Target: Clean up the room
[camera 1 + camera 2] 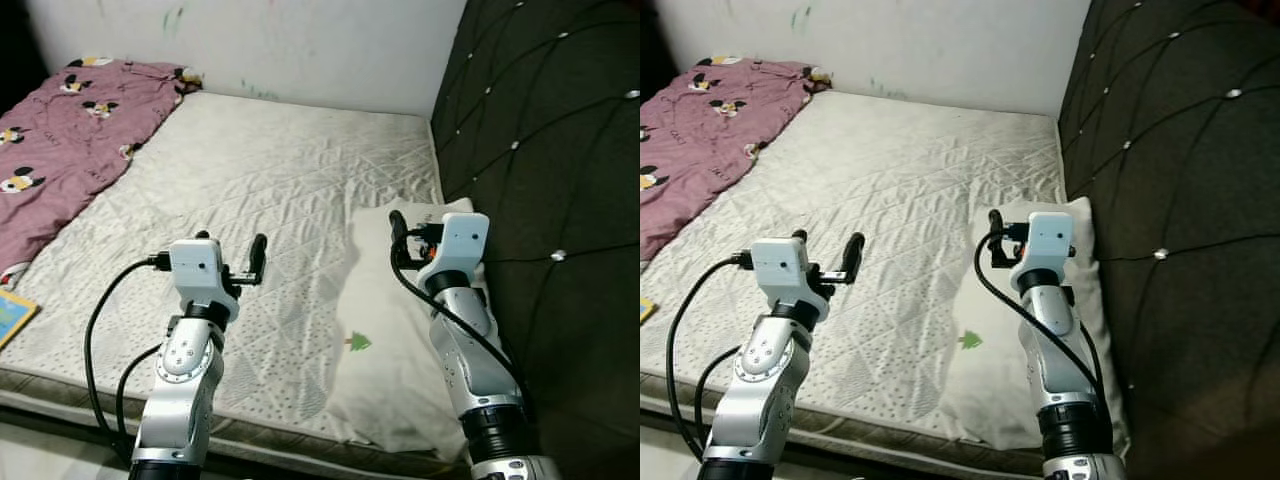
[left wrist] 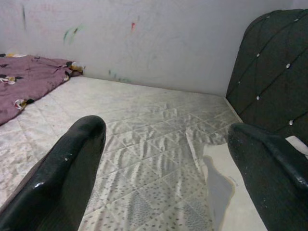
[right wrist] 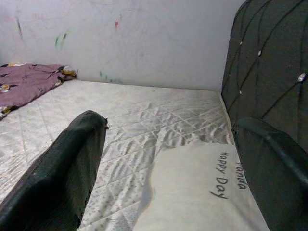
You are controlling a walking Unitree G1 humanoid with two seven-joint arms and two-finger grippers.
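Observation:
A white pillow with a small green tree print lies on the right side of the quilted white mattress, against the headboard. A purple blanket with cartoon mice is bunched at the far left of the bed. My left gripper hovers open above the mattress near its front edge, left of the pillow. Over the pillow's far end my right gripper is held open too. In both wrist views nothing is between the fingers.
A dark tufted headboard rises along the right. A white wall with faint marks closes the far side. A colourful book lies at the mattress's near left edge. Bare mattress stretches between blanket and pillow.

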